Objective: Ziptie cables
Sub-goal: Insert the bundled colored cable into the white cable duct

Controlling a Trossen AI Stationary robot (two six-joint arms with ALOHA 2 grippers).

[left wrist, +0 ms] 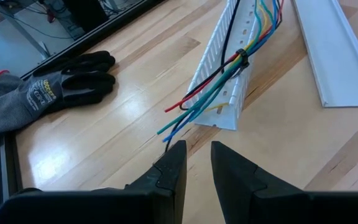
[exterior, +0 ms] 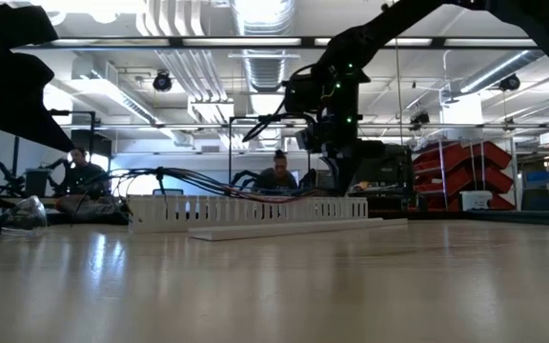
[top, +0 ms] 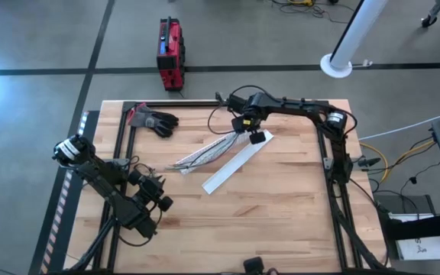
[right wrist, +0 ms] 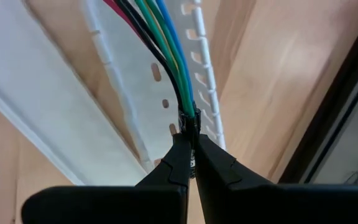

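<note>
On the near-left part of the surface (top: 281, 221), your left claw (left wrist: 197, 163) sat low over the wood with its fingers slightly parted and nothing between them. It pointed at the loose wire ends, which lay just ahead of its tips without touching them. Farther left, near the back corner, a dark glove (top: 156, 121) lay flat on the wood beside the frame.

Toward the middle, you could see the channel (top: 205, 156), white and slotted, lying at a slant. The cables (left wrist: 219, 84), red, green, blue, yellow and black, ran along it and spilled out past its near-left end. A black tie (left wrist: 242, 59) bound them together near that end. Just right of the channel, the flat white lid (top: 231, 169) lay alongside it at the same slant.

At the channel's far-right end, your right claw (right wrist: 191, 152) had its fingers pressed together on the cables, pinching the bundle at a dark band where the wires met above the slotted wall. Its arm reached in from the back-right corner of the surface.

Beyond the surface, a red case (top: 170, 53) stood on the floor, and two people sat in the room behind.
</note>
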